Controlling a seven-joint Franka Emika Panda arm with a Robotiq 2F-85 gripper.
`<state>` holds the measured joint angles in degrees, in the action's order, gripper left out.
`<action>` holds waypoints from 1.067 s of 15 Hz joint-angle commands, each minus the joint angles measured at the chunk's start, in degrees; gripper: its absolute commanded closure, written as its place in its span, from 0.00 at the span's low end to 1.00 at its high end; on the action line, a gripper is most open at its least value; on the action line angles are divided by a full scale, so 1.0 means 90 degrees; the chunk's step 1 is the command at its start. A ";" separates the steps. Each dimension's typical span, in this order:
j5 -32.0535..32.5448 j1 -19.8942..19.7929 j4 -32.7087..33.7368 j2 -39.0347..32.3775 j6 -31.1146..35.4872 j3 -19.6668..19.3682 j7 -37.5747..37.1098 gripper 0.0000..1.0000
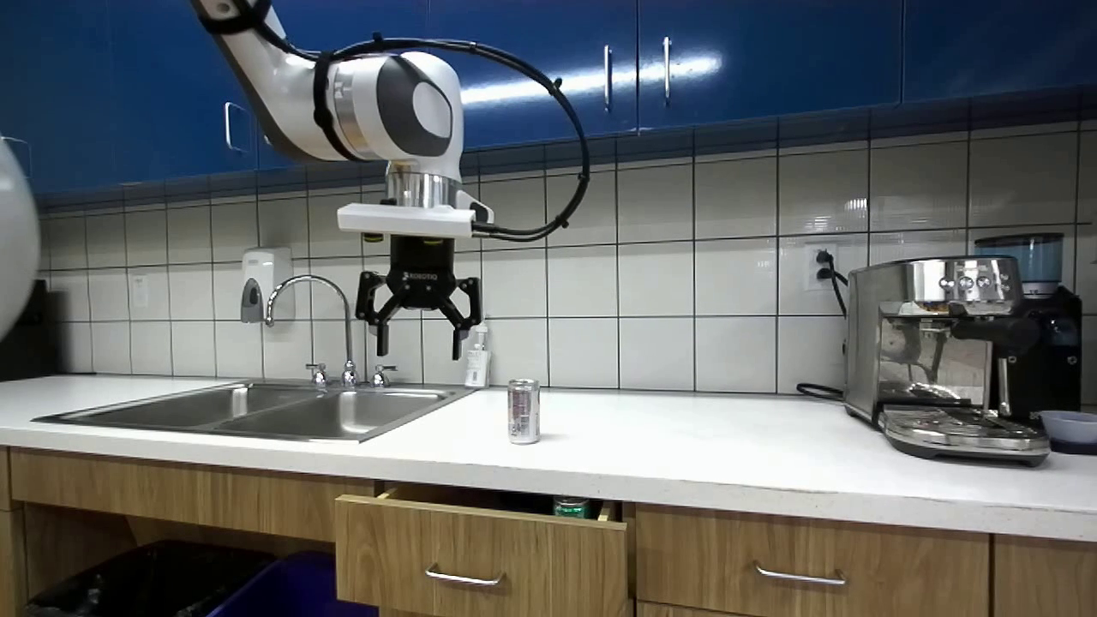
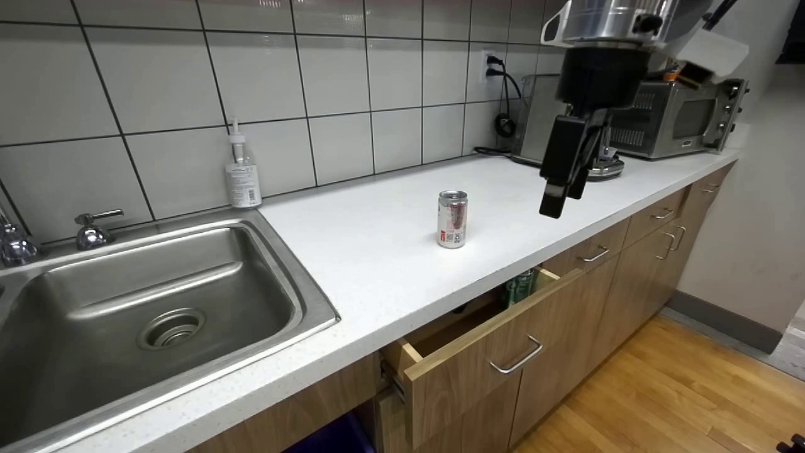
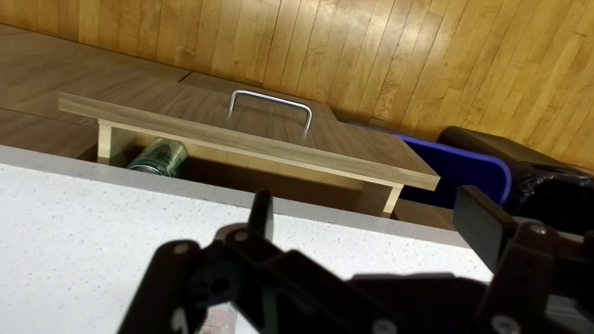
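Above the counter (image 1: pixel 668 437), tool (image 1: pixel 420 343) downward.

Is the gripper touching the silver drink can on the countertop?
Apart. In an exterior view, white countertop shows plainly between the gripper and the upright silver drink can.

we see a black gripper (image 1: pixel 420 343), silver can (image 2: pixel 452 220), green can (image 3: pixel 162 155), blue cabinets (image 1: pixel 771 60), a speckled white counter (image 3: pixel 69 232).
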<state>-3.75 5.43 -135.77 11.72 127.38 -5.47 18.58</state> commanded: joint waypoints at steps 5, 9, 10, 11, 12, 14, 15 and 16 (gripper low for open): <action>-0.0163 -0.0161 0.0525 -0.0923 0.0275 0.0259 -0.0354 0.00; -0.0048 -0.0185 0.0634 -0.1318 0.0510 0.0352 -0.0695 0.00; -0.0024 -0.0183 0.0674 -0.1413 0.0548 0.0374 -0.0763 0.00; -0.0031 -0.0189 0.0709 -0.1498 0.0579 0.0393 -0.0785 0.00; -0.0040 -0.0195 0.0750 -0.1590 0.0599 0.0413 -0.0805 0.00; -0.0010 -0.0207 0.0804 -0.1688 0.0555 0.0427 -0.0887 0.00; -0.0105 -0.0222 0.0600 -0.1532 0.0584 0.0439 -0.0668 0.00; -0.0100 -0.0225 0.0632 -0.1592 0.0584 0.0447 -0.0695 0.00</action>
<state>-4.78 5.06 -130.17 -2.65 132.80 -3.12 12.44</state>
